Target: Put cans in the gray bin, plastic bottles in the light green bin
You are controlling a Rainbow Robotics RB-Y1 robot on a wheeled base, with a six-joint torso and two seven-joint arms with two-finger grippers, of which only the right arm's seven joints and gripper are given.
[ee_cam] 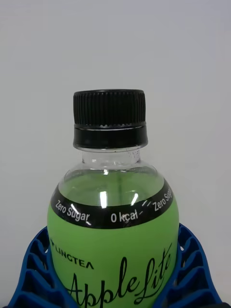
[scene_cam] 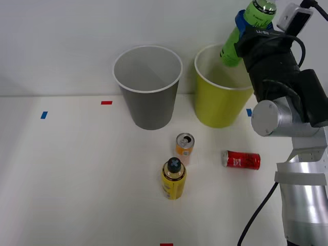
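claw [scene_cam: 245, 25]: pinching green bottle [scene_cam: 241, 36] — tilted above light green bin [scene_cam: 218, 110]
gray bin [scene_cam: 148, 102]: beside it
tabletop [scene_cam: 77, 179]: yellow bottle [scene_cam: 173, 179], orange can [scene_cam: 184, 147], red can [scene_cam: 241, 160]

A: Green bottle [ee_cam: 113, 240] is looking like clear glossy plastic – ridged black cap [ee_cam: 109, 118], ribbed blue fingers [ee_cam: 192, 269].

B: Yep, and the red can [scene_cam: 241, 160] is gleaming like shiny metal – table [scene_cam: 77, 179] is looking matt.

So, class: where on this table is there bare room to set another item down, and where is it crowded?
Bare: the table left of the yellow bottle, in front of the gray bin. Crowded: the orange can, yellow bottle and red can cluster before the light green bin.
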